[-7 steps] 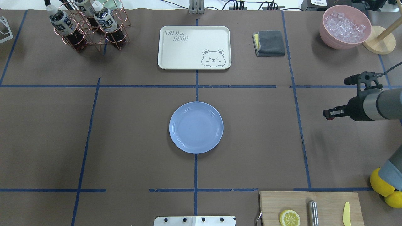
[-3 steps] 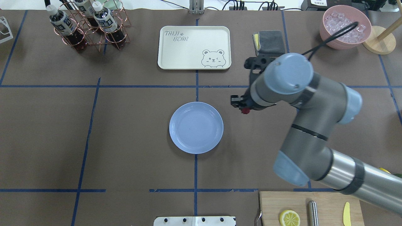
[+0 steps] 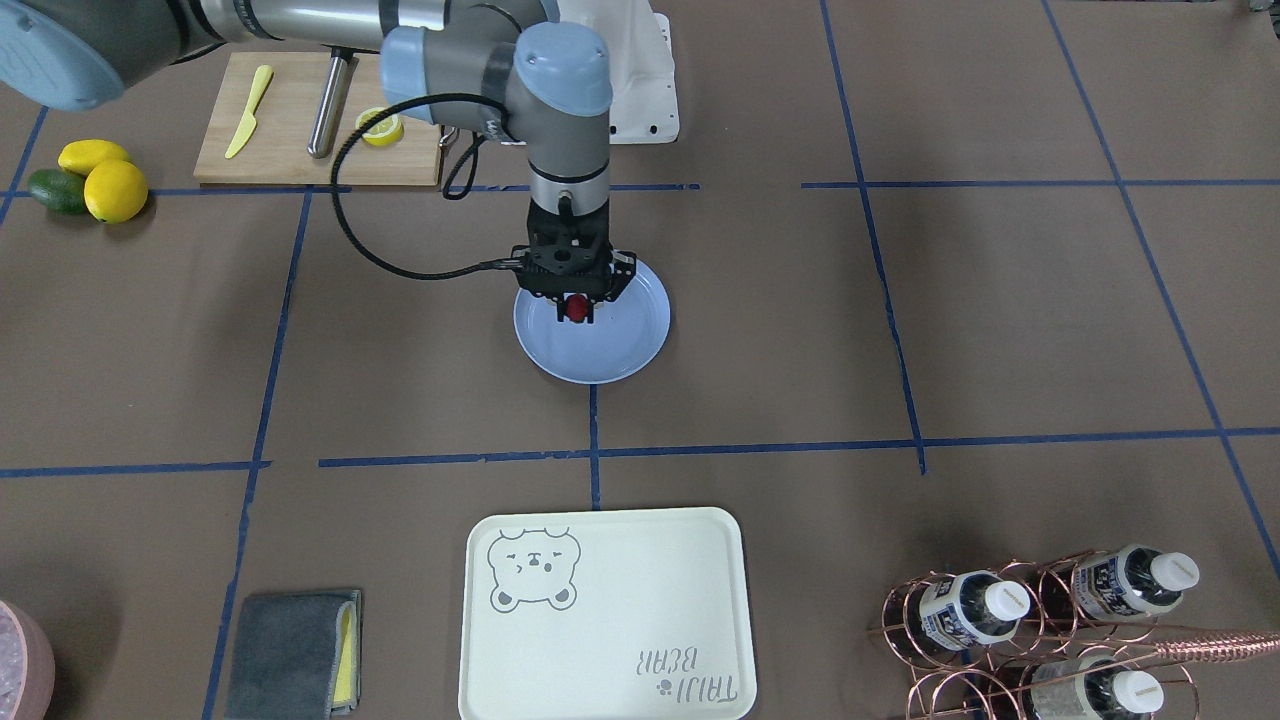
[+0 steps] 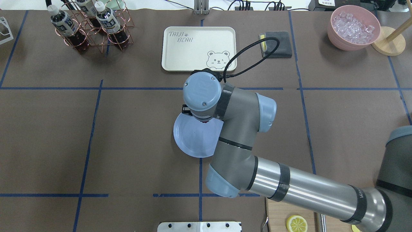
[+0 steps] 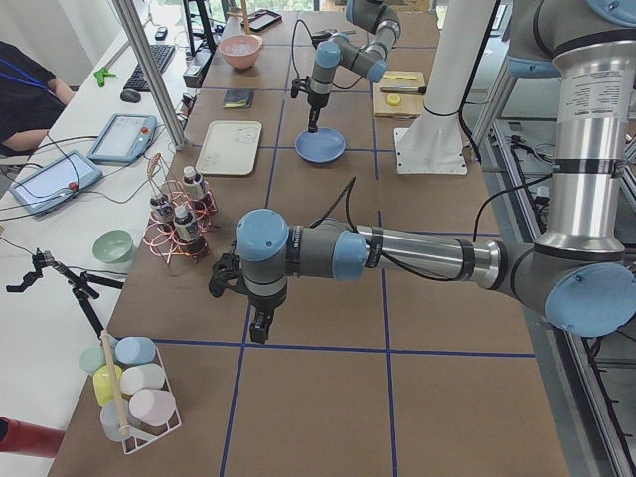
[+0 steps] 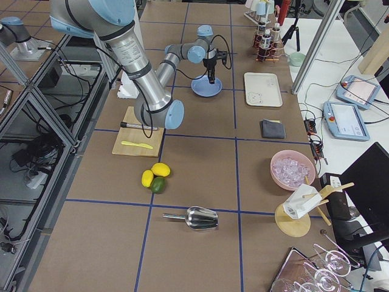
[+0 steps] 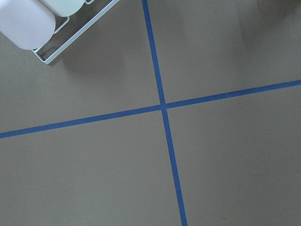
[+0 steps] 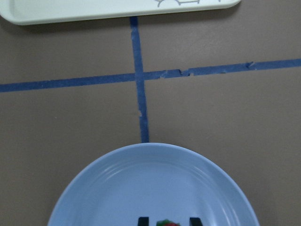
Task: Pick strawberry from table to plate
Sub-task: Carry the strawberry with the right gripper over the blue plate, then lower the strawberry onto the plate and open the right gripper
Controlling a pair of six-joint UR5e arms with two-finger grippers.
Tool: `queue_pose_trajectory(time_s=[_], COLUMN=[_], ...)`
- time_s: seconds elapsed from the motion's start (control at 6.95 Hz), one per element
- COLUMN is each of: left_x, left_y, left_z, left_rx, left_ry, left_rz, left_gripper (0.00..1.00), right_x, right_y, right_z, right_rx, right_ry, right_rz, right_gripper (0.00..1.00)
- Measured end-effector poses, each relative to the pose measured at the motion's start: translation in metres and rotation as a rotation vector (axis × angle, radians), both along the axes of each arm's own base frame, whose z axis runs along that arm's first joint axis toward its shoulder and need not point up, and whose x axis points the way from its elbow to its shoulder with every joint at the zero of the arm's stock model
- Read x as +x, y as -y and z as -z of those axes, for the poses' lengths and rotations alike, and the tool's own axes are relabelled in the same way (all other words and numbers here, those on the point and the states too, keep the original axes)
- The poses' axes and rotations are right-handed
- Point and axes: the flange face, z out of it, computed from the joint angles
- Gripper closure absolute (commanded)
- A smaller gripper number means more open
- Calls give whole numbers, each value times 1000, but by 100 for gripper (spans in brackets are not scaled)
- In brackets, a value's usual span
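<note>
While tray (image 4: 193,51) reads TAIJI BEAR, right end effector (image 3: 574,316) pinches strawberry (image 3: 574,307) above plate (image 3: 612,355)

Taped table (image 3: 1000,320) — plate (image 3: 622,357), tray (image 3: 620,600), board (image 3: 280,150), lemons (image 3: 115,190).

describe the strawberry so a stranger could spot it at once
Find the light blue plate at the middle of the brown table. Over it, the jaws of the right arm pinch the strawberry: tiny, dark red, the only red thing there.
</note>
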Motion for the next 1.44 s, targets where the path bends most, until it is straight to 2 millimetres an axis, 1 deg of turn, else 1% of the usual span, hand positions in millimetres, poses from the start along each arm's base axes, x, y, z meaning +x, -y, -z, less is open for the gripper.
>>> queue_pose_trajectory(time_s=[0.14, 0.29, 0.43, 0.72, 1.01, 1.15, 1.44], left_x=[0, 0, 0, 1, 1, 1, 1], left_y=[0, 0, 0, 0, 0, 0, 0], left_z=[0, -1, -2, -2, -3, -3, -3], left_rx=[0, -2, -3, -4, -4, -5, -4], left_ry=[-1, -3, -4, -5, -6, -6, -6], left_rz=[0, 0, -1, -2, -2, -2, -2], left_gripper=[0, 0, 0, 0, 0, 0, 0], right_x=[-25, -40, -48, -50, -40, -36, -38], right_y=[-2, -3, -5, -8, -12, -14, -21], right_z=[-9, -19, -25, -24, -13, -12, -22], right_rx=[5, 9, 10, 11, 11, 9, 2], right_ry=[-9, -16, -21, -22, -23, -29, -44], right_rz=[-3, -4, -1, 3, 3, 4, 11], right_gripper=[100, 100, 100, 100, 100, 100, 100])
